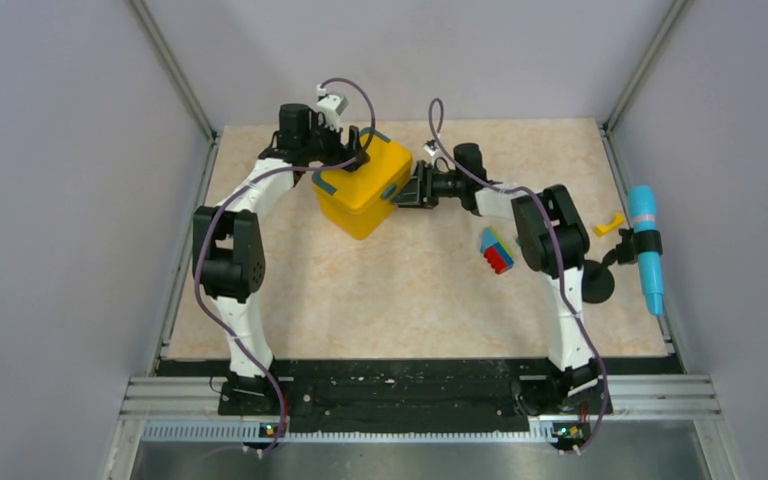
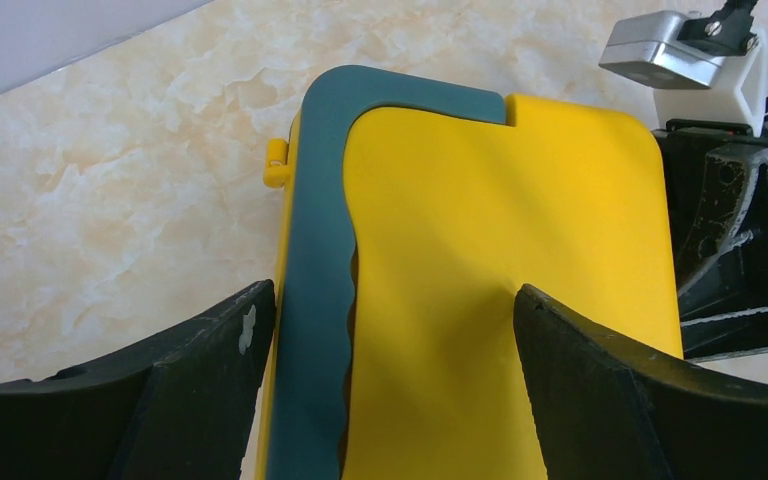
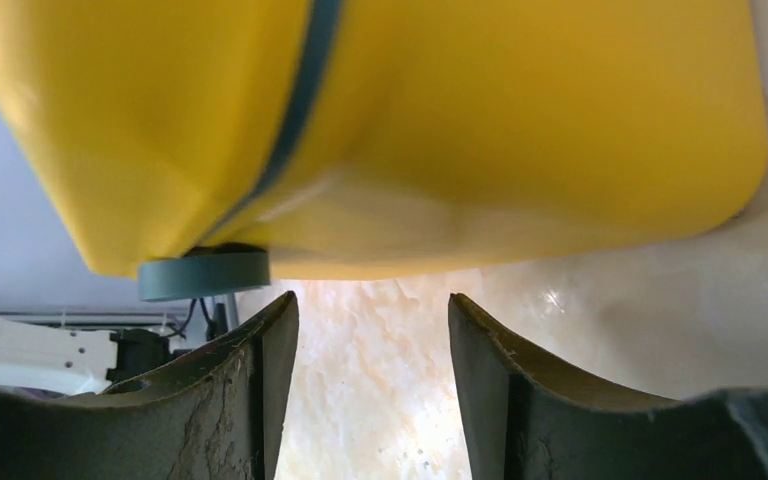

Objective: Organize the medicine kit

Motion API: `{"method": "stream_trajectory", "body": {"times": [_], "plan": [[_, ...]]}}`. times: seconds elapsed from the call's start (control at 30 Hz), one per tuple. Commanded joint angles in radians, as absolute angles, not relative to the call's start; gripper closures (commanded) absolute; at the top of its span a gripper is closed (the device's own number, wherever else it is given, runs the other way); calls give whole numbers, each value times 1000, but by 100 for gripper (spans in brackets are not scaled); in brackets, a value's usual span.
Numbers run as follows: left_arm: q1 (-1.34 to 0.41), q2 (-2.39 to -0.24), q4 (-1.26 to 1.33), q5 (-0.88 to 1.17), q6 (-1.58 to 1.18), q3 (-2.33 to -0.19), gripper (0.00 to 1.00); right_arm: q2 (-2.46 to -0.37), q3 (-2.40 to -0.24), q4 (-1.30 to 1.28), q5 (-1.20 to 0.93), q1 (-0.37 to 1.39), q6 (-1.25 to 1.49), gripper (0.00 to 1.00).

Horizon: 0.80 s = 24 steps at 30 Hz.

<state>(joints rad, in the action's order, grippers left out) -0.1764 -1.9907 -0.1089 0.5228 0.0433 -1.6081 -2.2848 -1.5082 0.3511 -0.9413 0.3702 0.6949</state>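
Nearest us in the L wrist view, the left claw point(image 2: 390, 300) is wide open. Its black fingers point(image 2: 160, 400) are spread above the medicine kit point(image 2: 500, 250), one by the teal handle point(image 2: 315, 250), the other over the yellow lid. We see no grip. The right claw point(image 3: 370, 300) is open too, w/ only bare table point(image 3: 380, 385) btwn its fingers, tips just short of the kit's side near a teal latch point(image 3: 205, 275). From the top we find the kit, lid shut, at the far middle of the table, turned cornerwise btwn both claws. Coloured blocks point(image 1: 496, 250) lie beside the right arm; a light-blue tube point(image 1: 645, 250) sits at the R edge.
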Motion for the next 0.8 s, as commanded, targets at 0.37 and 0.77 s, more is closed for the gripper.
{"method": "stream_trajectory", "body": {"times": [0.37, 0.77], "plan": [[-136, -1746, -212, 519, 122, -1686, 5, -1898, -1635, -312, -356, 246, 9, 1], [-67, -1453, -366, 354, 113, -1495, 1, -1683, -1622, -328, 8, 247, 82, 1]]}}
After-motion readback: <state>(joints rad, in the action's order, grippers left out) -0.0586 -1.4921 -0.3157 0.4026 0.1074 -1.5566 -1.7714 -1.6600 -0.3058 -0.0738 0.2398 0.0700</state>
